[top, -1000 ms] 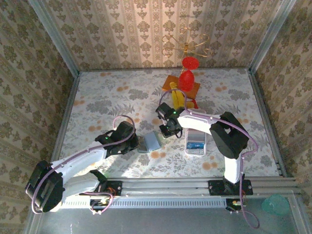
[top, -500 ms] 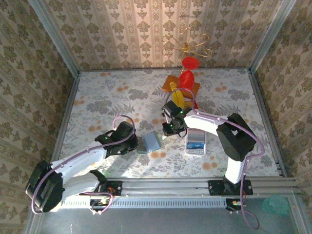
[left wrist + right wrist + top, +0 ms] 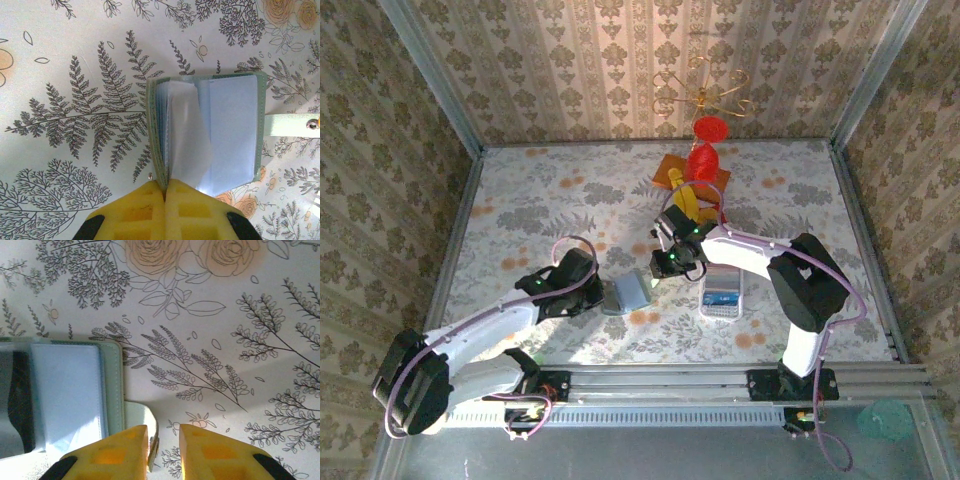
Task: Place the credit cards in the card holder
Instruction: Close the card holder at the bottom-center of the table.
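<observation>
Several clear sleeves stand fanned inside the holder (image 3: 210, 130), which lies open on the worktop (image 3: 75, 75) between the two arms. Its sage cover shows as a thin stitched rim, and one sleeve bows up, milky and limp. Your left end effector (image 3: 165, 189) has its yellow fingers pressed together on the holder's near corner, so the pouch is pinned in place. Your right end effector (image 3: 162, 432) has a narrow gap between its fingers, right at the strap (image 3: 139, 415) with its snap; I'd judge it is clamped on nothing. The cards (image 3: 722, 298) sit in the white tray (image 3: 741, 290), just right of the holder. To do this step well, hold the left clamp firm and don't tug the strap. Take the right arm to the tray for one card, and grip it by a short edge so the far end is free to slide into a sleeve mouth.
</observation>
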Motion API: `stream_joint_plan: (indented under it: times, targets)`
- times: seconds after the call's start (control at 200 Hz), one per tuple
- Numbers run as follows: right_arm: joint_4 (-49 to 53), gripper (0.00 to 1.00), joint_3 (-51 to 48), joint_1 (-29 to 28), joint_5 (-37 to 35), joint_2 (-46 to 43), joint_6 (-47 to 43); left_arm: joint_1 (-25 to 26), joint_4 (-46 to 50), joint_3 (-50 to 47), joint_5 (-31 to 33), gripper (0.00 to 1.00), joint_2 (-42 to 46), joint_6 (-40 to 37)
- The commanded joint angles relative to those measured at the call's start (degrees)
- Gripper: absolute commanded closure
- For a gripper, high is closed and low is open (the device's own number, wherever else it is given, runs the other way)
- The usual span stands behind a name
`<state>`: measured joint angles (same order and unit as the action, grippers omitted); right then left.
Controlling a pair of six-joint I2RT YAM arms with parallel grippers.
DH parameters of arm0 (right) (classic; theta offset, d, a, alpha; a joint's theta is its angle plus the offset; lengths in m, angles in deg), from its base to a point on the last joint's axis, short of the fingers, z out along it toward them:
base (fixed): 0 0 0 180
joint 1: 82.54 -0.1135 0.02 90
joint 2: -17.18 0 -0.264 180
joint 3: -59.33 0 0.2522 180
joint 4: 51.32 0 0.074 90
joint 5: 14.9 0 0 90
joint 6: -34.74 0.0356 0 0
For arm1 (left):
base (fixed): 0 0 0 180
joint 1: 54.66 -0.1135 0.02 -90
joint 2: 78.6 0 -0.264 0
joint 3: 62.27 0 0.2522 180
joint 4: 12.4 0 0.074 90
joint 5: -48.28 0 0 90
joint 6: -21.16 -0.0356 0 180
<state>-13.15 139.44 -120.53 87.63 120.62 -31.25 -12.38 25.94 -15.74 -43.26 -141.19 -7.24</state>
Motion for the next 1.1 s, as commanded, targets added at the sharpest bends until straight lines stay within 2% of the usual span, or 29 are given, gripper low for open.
stream_joint_plan:
  times: [0.0, 0.08, 0.28, 0.4, 0.52, 0.65, 0.935, 1.095]
  targets:
    - [-0.3, 0.81, -0.6, 0.1, 1.8, -0.9, 0.4, -0.3, 1.6, 1.6, -0.2, 1.00, -0.6, -1.6]
    - [-0.7, 0.84, -0.6, 0.2, 2.7, -1.1, 0.4, -0.3, 1.5, 1.7, -0.2, 1.00, -0.6, -1.7]
    - [-1.1, 0.83, -0.8, 0.2, 5.1, -1.1, 0.2, -0.4, 1.3, 2.3, -0.3, 1.00, -1.2, -1.8]
    - [-1.4, 0.89, -1.3, 0.2, 5.9, -1.3, 0.2, -0.4, 1.2, 2.9, -0.6, 1.00, -1.8, -2.0]
    - [-1.5, 1.00, -1.6, 0.2, 6.1, -1.5, 0.2, -0.3, 0.8, 3.5, -1.0, 1.00, -2.6, -1.8]
    - [-2.0, 1.00, -2.1, 0.2, 6.3, -2.0, 0.5, 0.3, -0.5, 5.2, -1.8, 1.00, -3.5, -1.8]
    - [-2.9, 1.00, -3.1, 0.4, 6.3, -2.9, 1.3, 3.3, -6.1, 8.8, -4.5, 0.77, -8.6, -0.6]
    - [-3.1, 1.00, -3.9, 0.8, 6.4, -3.3, 1.7, 5.5, -11.4, 10.2, -6.3, 0.71, -15.2, 1.3]
